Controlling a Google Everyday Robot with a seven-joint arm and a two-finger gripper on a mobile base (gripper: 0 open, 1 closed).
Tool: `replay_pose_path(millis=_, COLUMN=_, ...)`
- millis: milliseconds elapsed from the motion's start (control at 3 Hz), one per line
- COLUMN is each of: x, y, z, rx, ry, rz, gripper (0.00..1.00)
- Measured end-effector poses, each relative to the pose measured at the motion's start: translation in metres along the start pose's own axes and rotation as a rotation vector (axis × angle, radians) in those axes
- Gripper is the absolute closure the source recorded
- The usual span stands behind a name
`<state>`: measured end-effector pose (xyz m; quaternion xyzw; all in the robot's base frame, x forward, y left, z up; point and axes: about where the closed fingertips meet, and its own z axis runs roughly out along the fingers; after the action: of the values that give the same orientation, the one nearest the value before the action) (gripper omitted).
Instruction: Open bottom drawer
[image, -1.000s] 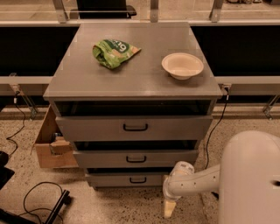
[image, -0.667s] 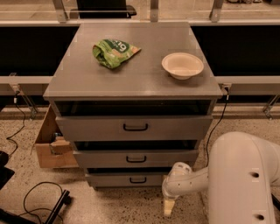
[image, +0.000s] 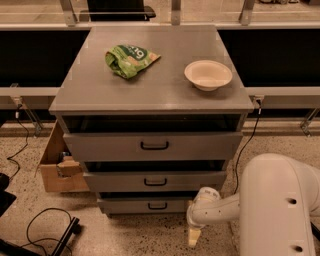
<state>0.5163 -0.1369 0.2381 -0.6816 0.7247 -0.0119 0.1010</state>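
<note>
The bottom drawer is the lowest of three grey drawer fronts in the cabinet, with a small black bar handle. Its front stands a little proud of the cabinet, with a dark gap above it. My gripper hangs low near the floor, to the right of and below the drawer's right end, pointing down. It is apart from the handle. My white arm fills the lower right corner.
The middle drawer and top drawer sit above. A green snack bag and a white bowl lie on the cabinet top. A cardboard box stands at the cabinet's left. Black cables lie on the floor.
My arm's white body has swung further left into view. The gripper stays low by the drawer's right end, almost in the same place. The drawers have not moved.
</note>
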Motion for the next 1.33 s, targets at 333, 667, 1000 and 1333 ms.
replay_pose_path(millis=333, x=0.013, y=-0.010, z=0.013, rx=0.033, ry=0.009, rz=0.011, gripper=0.00)
replay_pose_path(millis=667, x=0.023, y=-0.027, z=0.025, rx=0.067, ry=0.020, rz=0.004, gripper=0.00)
replay_pose_path(millis=1000, x=0.029, y=-0.045, z=0.040, rx=0.085, ry=0.031, rz=-0.009, gripper=0.00)
replay_pose_path(millis=1333, x=0.029, y=-0.063, z=0.065, rx=0.090, ry=0.031, rz=-0.019, gripper=0.00)
